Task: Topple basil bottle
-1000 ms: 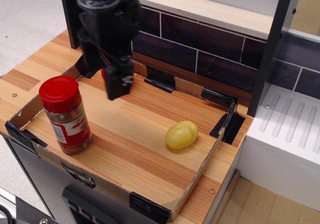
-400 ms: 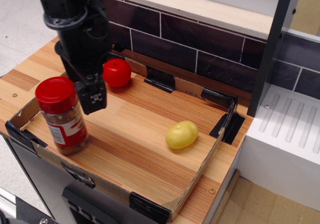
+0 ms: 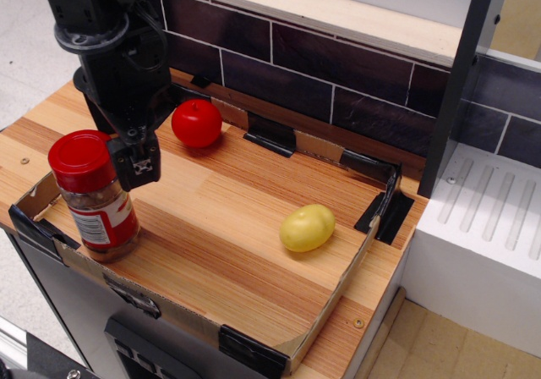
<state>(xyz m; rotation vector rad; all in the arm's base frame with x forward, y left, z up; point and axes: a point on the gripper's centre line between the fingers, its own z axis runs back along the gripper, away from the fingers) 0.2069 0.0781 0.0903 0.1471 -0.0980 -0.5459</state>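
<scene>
The basil bottle (image 3: 91, 200), a clear jar with a red lid and a red-and-white label, stands near the front left corner of the cardboard-rimmed wooden tray (image 3: 334, 299). It looks close to upright. My black gripper (image 3: 137, 166) hangs just right of the bottle, its tip against the lid's right side. The fingers look pressed together and hold nothing.
A red tomato-like ball (image 3: 197, 123) sits at the tray's back left. A yellow lemon-like fruit (image 3: 307, 227) lies right of centre. A dark tiled wall (image 3: 338, 70) runs along the back. A black post (image 3: 456, 83) and a white ribbed rack (image 3: 486, 218) stand to the right.
My gripper has swung from the tray's back centre down and left to the bottle's lid. The bottle has shifted a little to the left. The red ball is now uncovered.
</scene>
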